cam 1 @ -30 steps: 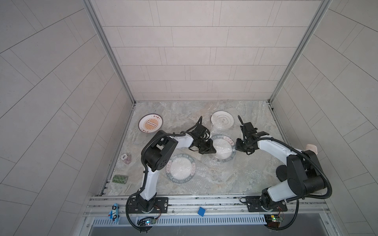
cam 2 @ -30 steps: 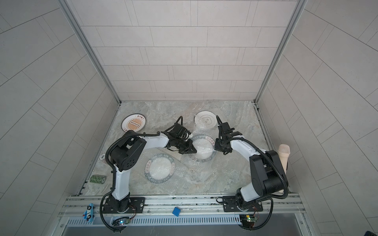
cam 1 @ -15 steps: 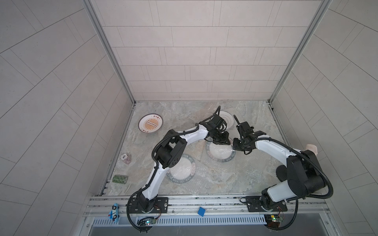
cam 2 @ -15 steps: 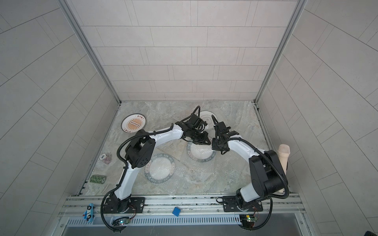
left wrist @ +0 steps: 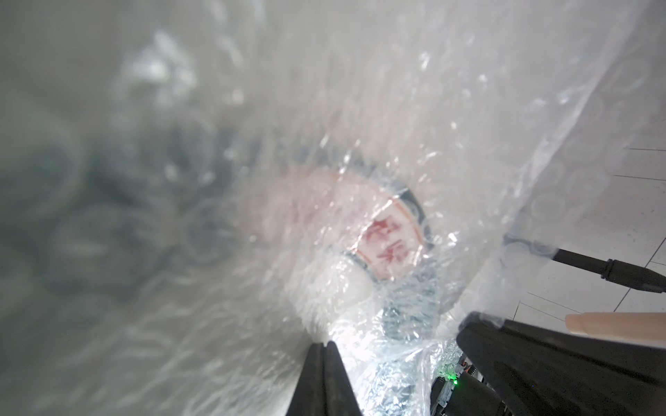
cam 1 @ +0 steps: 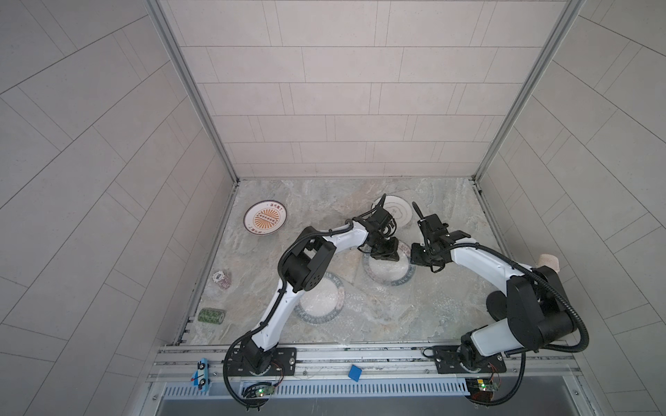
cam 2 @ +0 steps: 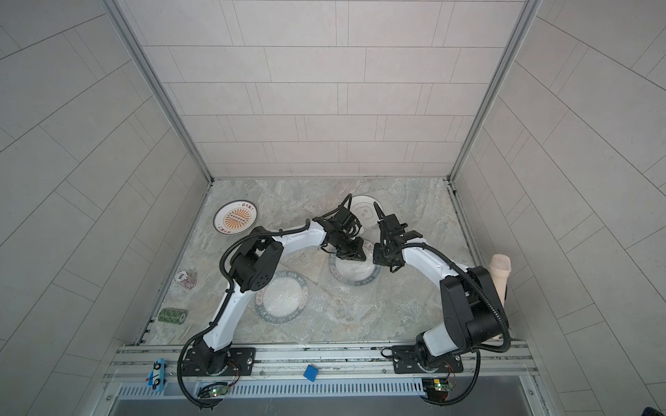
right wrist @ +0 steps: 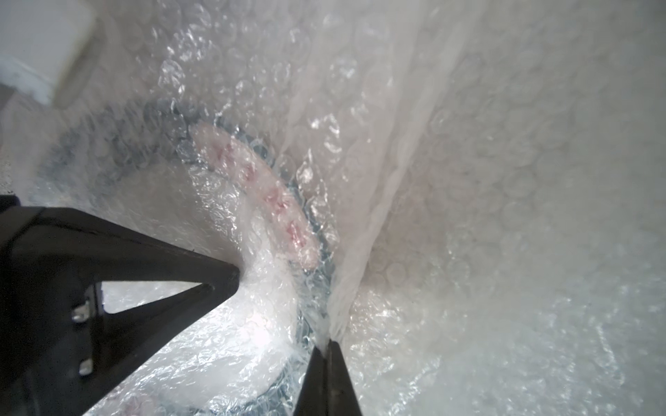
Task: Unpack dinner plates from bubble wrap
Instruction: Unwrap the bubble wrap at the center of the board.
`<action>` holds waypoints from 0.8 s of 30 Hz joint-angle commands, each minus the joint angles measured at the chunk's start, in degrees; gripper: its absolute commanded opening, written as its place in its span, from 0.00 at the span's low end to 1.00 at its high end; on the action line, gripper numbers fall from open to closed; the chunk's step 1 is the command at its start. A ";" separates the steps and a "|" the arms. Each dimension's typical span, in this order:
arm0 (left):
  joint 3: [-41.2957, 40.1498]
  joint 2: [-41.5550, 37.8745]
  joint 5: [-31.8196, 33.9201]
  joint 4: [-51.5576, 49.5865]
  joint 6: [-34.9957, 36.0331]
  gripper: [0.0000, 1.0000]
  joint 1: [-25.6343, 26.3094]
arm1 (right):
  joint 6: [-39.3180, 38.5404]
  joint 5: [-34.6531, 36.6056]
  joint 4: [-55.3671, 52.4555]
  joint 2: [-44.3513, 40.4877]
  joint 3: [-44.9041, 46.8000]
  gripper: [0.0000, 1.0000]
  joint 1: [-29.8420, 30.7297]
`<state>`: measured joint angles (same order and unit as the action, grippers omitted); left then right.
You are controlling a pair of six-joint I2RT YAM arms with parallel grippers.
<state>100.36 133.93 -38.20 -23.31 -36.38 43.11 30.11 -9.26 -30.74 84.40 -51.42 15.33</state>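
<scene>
The green-rimmed plate (cam 1: 387, 270) lies on the counter (cam 1: 288, 194) under bubble wrap (right wrist: 432, 162); your left claw (left wrist: 326, 345) and right claw (right wrist: 327, 341) each clamp a fold of it. The nearer plate (cam 1: 319, 299) looks wrapped too; sunburst plate (cam 1: 265, 217) and ringed plate (cam 1: 400, 210) lie bare: about half done.

The marbled grey tabletop (cam 1: 317, 201) carries an orange sunburst plate (cam 1: 265, 217) at its far left and a plain white plate (cam 1: 398, 210) at the far middle. A central green-rimmed plate (cam 1: 387, 275) and a nearer green-rimmed plate (cam 1: 319, 302) lie among clear bubble wrap (cam 1: 364, 313). Near the left edge lie a small pinkish round piece (cam 1: 221, 279) and a green patterned roll (cam 1: 211, 316).
</scene>
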 commanded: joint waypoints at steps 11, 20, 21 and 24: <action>-7.04 1.18 6.36 -2.08 -1.38 0.07 -2.13 | 2.39 -11.70 2.69 -7.55 4.03 0.00 -4.43; -7.62 1.07 4.80 -0.48 -1.84 0.07 -2.08 | 2.34 4.03 -5.75 -2.94 -1.48 0.46 2.44; -7.84 1.07 4.54 -0.07 -2.17 0.07 -2.07 | 2.60 4.51 -5.53 -2.10 -1.72 0.47 2.99; -8.25 0.87 4.13 0.63 -2.55 0.07 -2.11 | 3.80 7.50 -5.33 0.52 -2.47 0.44 3.56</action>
<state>95.20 132.35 -40.27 -17.72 -38.22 41.60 32.29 -7.35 -34.28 83.00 -52.88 18.72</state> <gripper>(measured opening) 0.071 0.449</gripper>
